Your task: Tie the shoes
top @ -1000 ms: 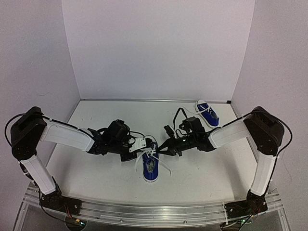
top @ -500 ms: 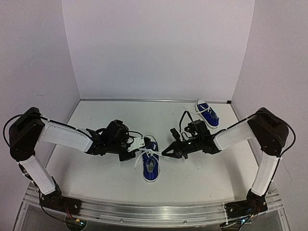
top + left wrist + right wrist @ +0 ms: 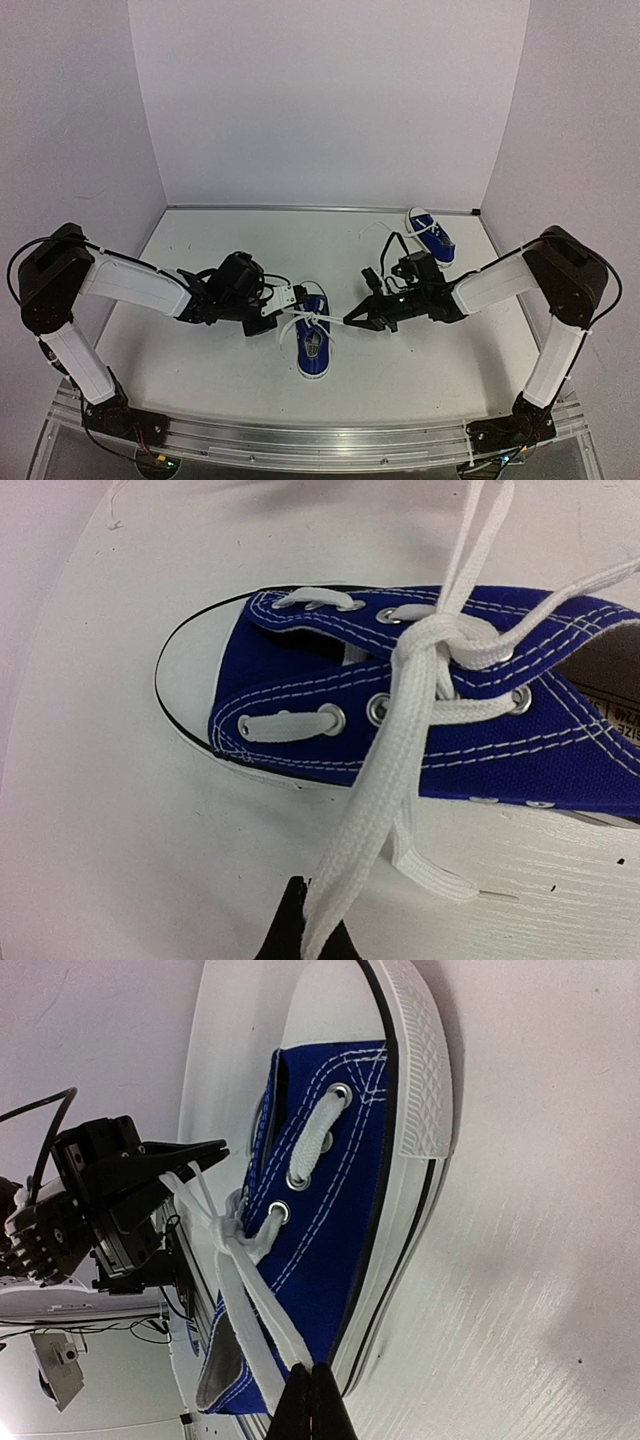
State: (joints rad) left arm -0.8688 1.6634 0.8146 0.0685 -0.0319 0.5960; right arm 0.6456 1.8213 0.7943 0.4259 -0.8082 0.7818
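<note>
A blue canvas sneaker (image 3: 313, 340) with white sole and toe cap stands in the middle of the table, between my two grippers. Its white laces (image 3: 425, 670) meet in a knot over the tongue. My left gripper (image 3: 284, 304) is shut on a doubled lace loop (image 3: 350, 850) on the shoe's left side. My right gripper (image 3: 350, 319) is shut on another lace loop (image 3: 262, 1305) on the shoe's right side. The same sneaker fills the right wrist view (image 3: 330, 1220). A second blue sneaker (image 3: 431, 236) lies at the back right, its laces loose.
White walls enclose the table on three sides. A metal rail (image 3: 300, 440) runs along the near edge by the arm bases. The left arm's gripper body (image 3: 110, 1200) shows behind the shoe in the right wrist view.
</note>
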